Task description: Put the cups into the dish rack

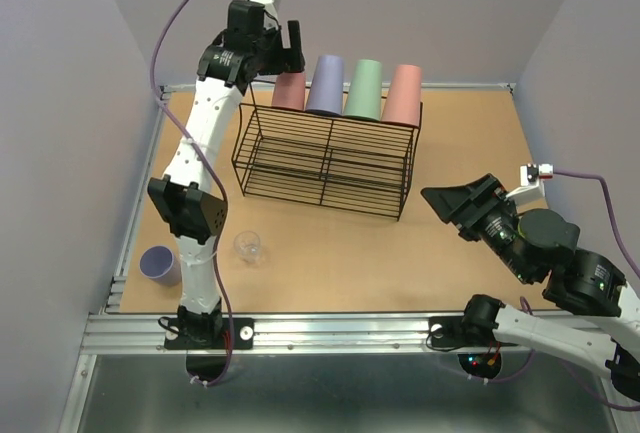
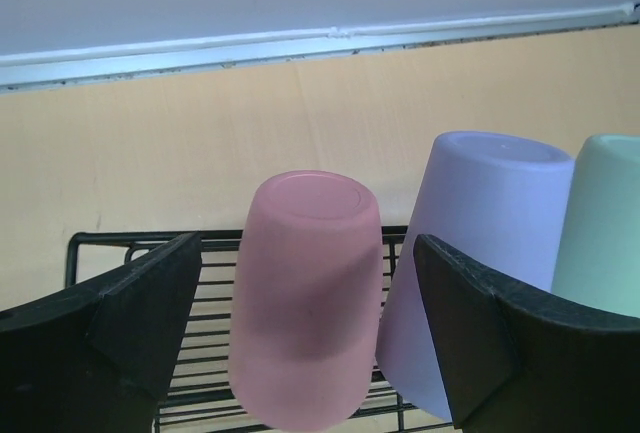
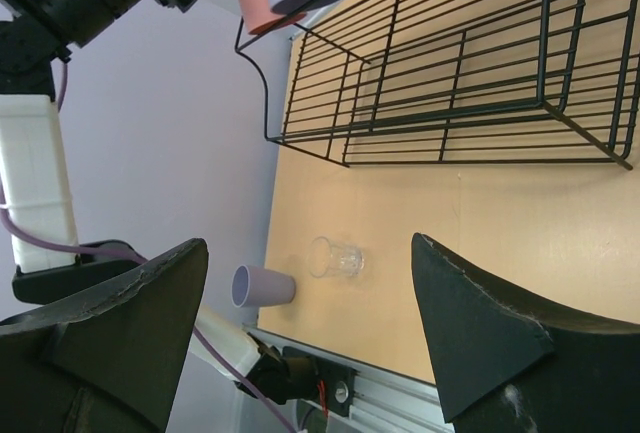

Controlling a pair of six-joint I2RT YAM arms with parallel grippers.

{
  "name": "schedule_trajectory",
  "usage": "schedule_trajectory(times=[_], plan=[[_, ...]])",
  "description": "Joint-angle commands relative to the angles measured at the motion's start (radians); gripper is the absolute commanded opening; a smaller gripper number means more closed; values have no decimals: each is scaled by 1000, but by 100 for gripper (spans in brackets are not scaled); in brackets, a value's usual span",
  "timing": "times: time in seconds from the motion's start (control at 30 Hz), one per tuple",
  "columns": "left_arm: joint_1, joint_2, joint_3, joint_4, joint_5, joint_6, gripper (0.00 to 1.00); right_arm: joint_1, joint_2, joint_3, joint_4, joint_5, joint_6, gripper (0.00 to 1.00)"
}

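Left end effector (image 2: pixel 308 243) stands wide open, flanking the pink cup (image 2: pixel 305 298) untouched.

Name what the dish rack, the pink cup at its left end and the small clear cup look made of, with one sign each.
Dish rack: probably black-coated metal wire; thin straight rods in a grid.
Pink cup: likely matte plastic; opaque, soft dull sheen.
Clear cup: glass or clear plastic, cannot tell which; the table shows through it.
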Motion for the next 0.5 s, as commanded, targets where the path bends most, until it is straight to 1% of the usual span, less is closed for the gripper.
schedule_trajectory(times=[0.0, 0.13, 0.17, 0.23, 0.27, 0.3, 0.33, 0.37, 0.4, 0.43, 0.47], plan=[[37, -125, -3, 59, -35, -25, 99, -2, -3, -14, 13, -2, 7, 87], [69, -191, -36, 74, -75, -42, 99, -3, 3, -11, 13, -16, 1, 87], [91, -234, -73, 82, -116, -47, 99, -2, 14, -6, 13, -26, -14, 87], [115, -282, -127, 80, -147, -70, 99, -3, 40, 17, 13, -46, -44, 86], [147, -337, -197, 74, -175, -80, 99, -3, 90, 31, 13, -83, -88, 86], [161, -366, -240, 70, -187, -97, 99, -2, 125, 44, 15, -106, -112, 86], [178, -430, -288, 71, -201, -104, 99, 0, 165, 81, 10, -137, -142, 86], [203, -464, -391, 73, -221, -110, 99, -2, 217, 98, 10, -170, -192, 86], [215, -498, -444, 76, -235, -111, 99, -2, 317, 118, 12, -244, -215, 86], [226, -532, -495, 80, -248, -119, 99, -2, 383, 138, 7, -278, -234, 86], [235, -597, -594, 89, -277, -128, 99, -2, 437, 178, 7, -345, -266, 84]])
